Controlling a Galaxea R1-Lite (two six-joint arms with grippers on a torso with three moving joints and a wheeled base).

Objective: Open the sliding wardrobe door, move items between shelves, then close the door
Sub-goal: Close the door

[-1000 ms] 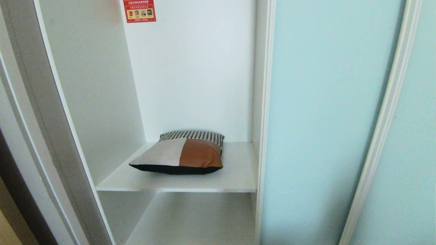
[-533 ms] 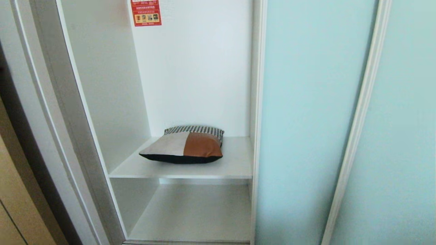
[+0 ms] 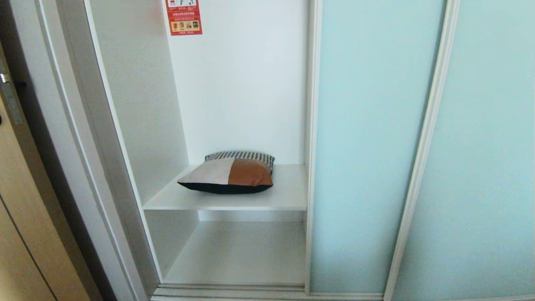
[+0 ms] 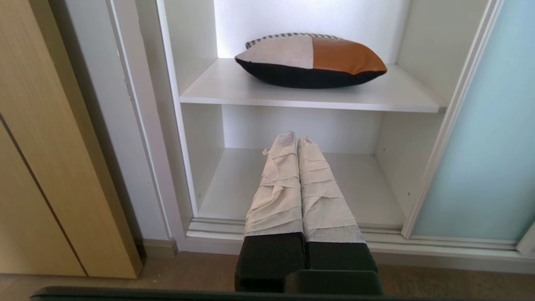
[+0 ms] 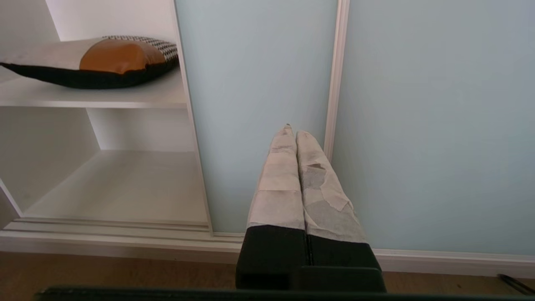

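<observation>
Resting flat on the upper of two plain white shelf boards (image 3: 288,196), a square patchwork cushion (image 3: 228,175) showed a matte grey fabric panel, a glossy tan-brown leather-like panel, a black-and-white houndstooth strip at the back and a black underside. It lay near the middle of the shelf, close to the back wall. The lower white shelf board (image 3: 242,255) beneath it held nothing. The pale aqua frosted-glass sliding wardrobe door (image 3: 363,146), edged with a thin silver-white frame, stood slid to the right, leaving the narrow white compartment open. A small red printed sticker (image 3: 184,16) sat high on the back wall. A light wooden door (image 3: 25,234) stood to the left.

The left gripper (image 4: 296,138) pointed at the lower compartment, its long tapered fingers wrapped in wrinkled pale tape and pressed together, holding nothing. The right gripper (image 5: 292,131) faced the frosted glass, its fingers likewise taped, the tape torn in places, closed and empty.
</observation>
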